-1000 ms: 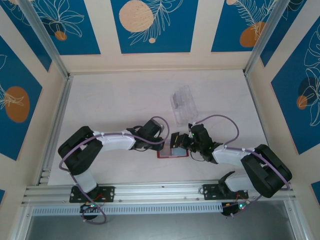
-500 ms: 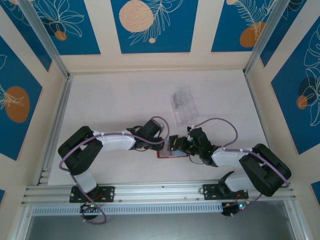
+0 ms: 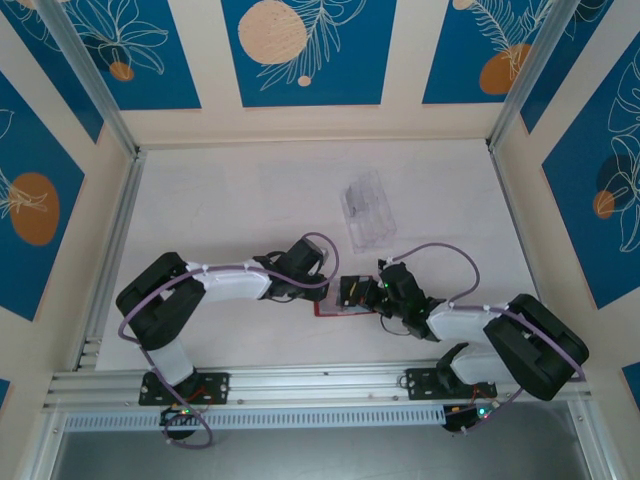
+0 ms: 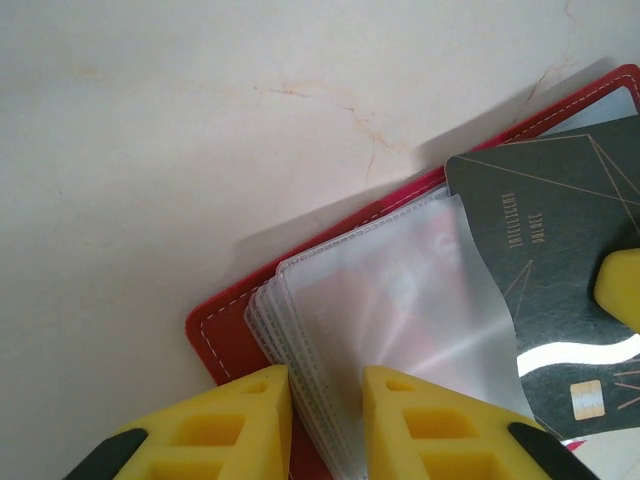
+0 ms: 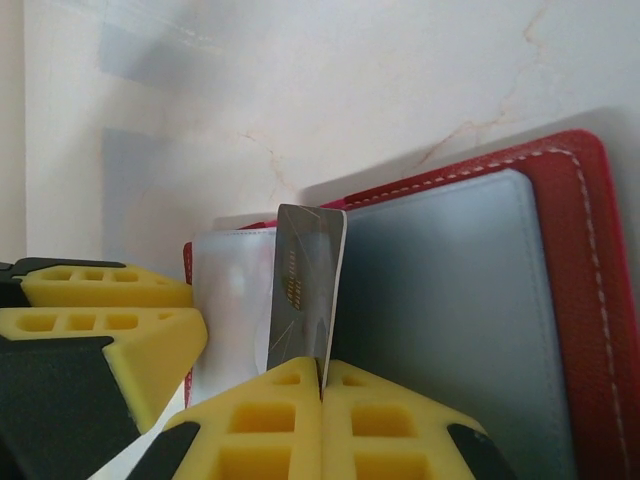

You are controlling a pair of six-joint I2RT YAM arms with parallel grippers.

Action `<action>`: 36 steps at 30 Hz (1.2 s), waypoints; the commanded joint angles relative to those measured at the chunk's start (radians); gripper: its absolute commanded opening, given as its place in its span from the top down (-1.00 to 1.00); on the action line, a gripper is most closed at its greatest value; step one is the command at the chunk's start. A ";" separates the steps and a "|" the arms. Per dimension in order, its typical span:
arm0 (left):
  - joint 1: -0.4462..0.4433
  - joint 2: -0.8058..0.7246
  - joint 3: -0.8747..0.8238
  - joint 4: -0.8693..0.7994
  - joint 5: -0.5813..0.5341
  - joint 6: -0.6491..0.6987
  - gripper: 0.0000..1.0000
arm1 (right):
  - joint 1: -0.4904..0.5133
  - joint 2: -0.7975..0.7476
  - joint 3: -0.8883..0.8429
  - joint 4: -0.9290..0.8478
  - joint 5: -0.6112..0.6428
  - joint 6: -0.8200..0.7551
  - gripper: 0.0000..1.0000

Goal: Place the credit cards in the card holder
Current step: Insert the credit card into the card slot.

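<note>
The right hand point(image 5: 322, 375), at 3 o'clock of the card holder point(image 5: 590, 250), clamped tight on the black card point(image 5: 300, 290), with the card's far end in among the holder's pages. The left hand point(image 4: 327, 400), in from 9 o'clock, stood narrow, at the holder's clear sleeves point(image 4: 390, 300). The holder lay open on the counter point(image 3: 230, 200) between both hands. Farther off, at 12 o'clock and well apart, sat a clear tray point(image 3: 368, 208).
</note>
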 commanded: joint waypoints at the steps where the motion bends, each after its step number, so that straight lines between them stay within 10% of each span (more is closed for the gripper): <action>1: -0.016 0.032 0.007 -0.090 0.001 0.028 0.54 | 0.016 0.005 -0.053 -0.178 0.060 0.011 1.00; 36: -0.017 0.039 0.003 -0.087 0.004 0.034 0.54 | 0.105 0.142 -0.032 -0.202 0.087 0.072 1.00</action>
